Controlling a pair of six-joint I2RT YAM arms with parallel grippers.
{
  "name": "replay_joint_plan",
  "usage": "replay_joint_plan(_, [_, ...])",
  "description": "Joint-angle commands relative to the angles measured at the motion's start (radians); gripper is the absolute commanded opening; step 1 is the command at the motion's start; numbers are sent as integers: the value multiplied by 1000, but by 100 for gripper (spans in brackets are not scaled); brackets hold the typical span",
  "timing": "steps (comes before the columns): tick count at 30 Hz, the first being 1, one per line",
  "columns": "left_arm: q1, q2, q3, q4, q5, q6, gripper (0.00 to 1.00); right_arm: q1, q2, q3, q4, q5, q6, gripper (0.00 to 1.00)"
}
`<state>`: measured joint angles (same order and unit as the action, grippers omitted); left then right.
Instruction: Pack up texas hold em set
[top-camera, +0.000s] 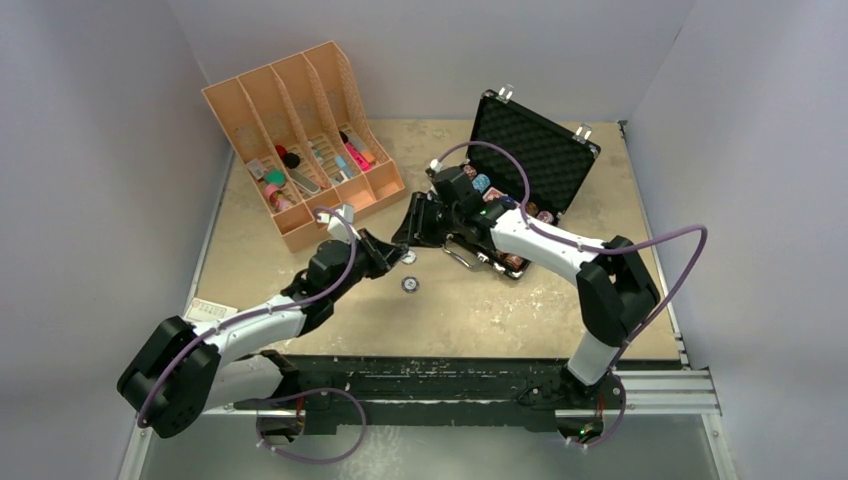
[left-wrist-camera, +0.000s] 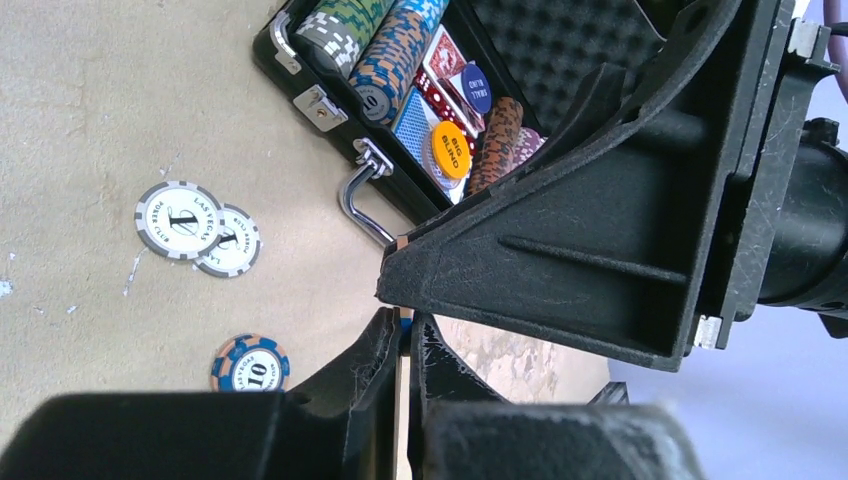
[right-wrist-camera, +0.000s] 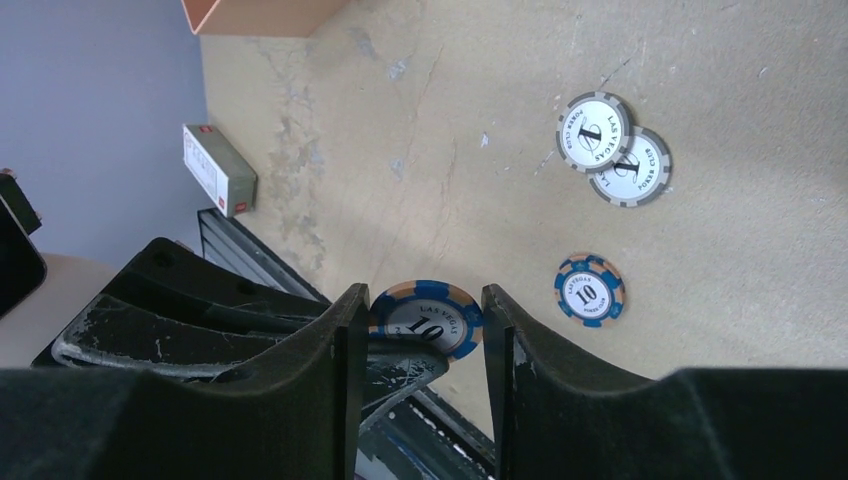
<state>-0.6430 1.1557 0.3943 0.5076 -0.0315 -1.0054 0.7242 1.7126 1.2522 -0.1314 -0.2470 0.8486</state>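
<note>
The black briefcase (top-camera: 540, 150) stands open at the back right, with its foam lid up. In the left wrist view it (left-wrist-camera: 320, 105) holds chip stacks, cards and yellow and blue buttons. My left gripper (top-camera: 397, 255) is shut on a blue "10" chip (right-wrist-camera: 428, 315), gripping its flat faces well above the table in front of the case. My right gripper (top-camera: 412, 228) meets it there. Its fingers (right-wrist-camera: 350, 340) touch the same chip's two edges. Two white chips (left-wrist-camera: 180, 220) and another blue "10" chip (left-wrist-camera: 250, 363) lie loose on the table.
The orange slotted organiser (top-camera: 300, 130) with small items stands at the back left. A small white box (top-camera: 212, 310) lies near the left front edge. The case's silver handle (left-wrist-camera: 360, 195) sticks out toward the loose chips. Grey walls surround the table.
</note>
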Motion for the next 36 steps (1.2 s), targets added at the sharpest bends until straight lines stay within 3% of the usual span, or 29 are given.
replay_joint_plan(1, [-4,-24,34,47,-27,31,0,-46,-68,-10,29,-71,-109,50])
replay_joint_plan(7, [-4,-105,99,-60,98,148,0,-180,-255,-107,214,-333,-391,70])
replay_joint_plan(18, [-3,-205,225,-86,464,253,0,-187,-382,-125,202,-704,-699,65])
replay_joint_plan(23, [-4,-222,245,-73,527,251,0,-187,-392,-136,216,-790,-680,44])
replay_joint_plan(25, [-4,-229,245,-79,518,255,0,-186,-405,-148,251,-829,-649,31])
replay_joint_plan(28, [-4,-222,255,-82,512,251,0,-189,-424,-155,292,-884,-623,4])
replay_joint_plan(32, [-4,-212,268,-105,482,257,0,-188,-435,-141,286,-896,-621,0])
replay_joint_plan(34, [-4,-212,286,-198,406,286,18,-188,-444,-135,263,-832,-642,0])
replay_joint_plan(35, [-3,-214,294,-245,356,302,34,-189,-446,-132,250,-779,-655,0])
replay_joint_plan(36, [-4,-220,296,-288,296,318,40,-188,-445,-126,230,-729,-677,0])
